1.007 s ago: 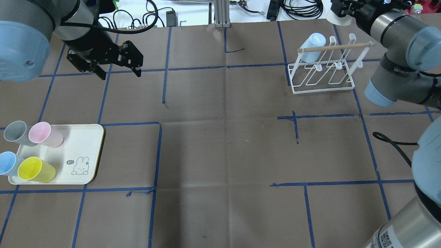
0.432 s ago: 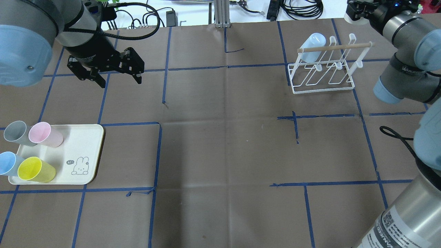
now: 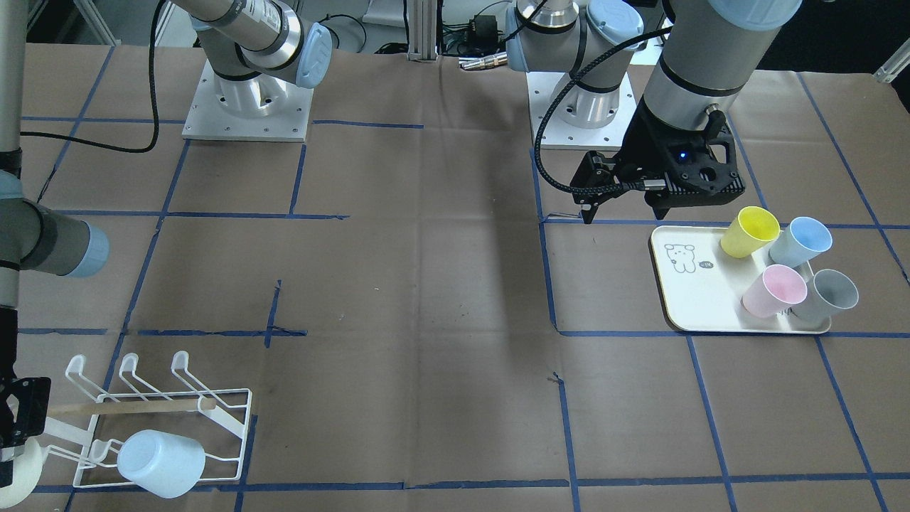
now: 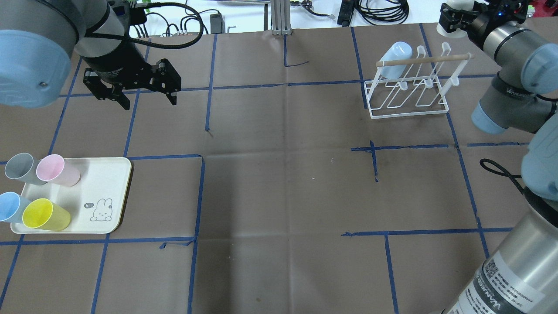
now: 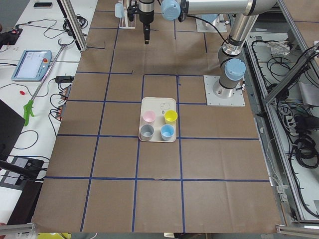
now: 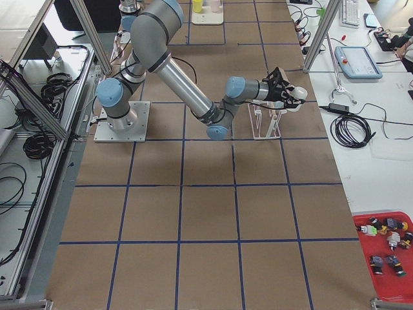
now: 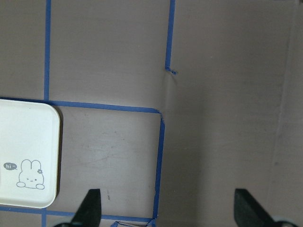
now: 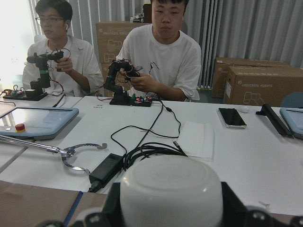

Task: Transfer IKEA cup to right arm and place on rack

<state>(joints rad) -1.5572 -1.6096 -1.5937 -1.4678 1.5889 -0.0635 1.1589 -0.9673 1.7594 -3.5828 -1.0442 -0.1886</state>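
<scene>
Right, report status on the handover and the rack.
Left gripper open, empty. Right gripper shut on white plastic cup, beyond white wire rack, not yet hung. Light-blue cup on one prong; others free.

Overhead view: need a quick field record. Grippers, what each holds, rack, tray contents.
left gripper: open, empty, above bare table beyond the tray
right gripper: shut on white cup, near the table's far edge, past the rack
rack: one light blue cup hung mouth-down on an end prong; other prongs free
tray: four upright cups: grey cup, pink cup, blue cup, yellow cup
task stage: cup in right gripper, not yet on rack
</scene>
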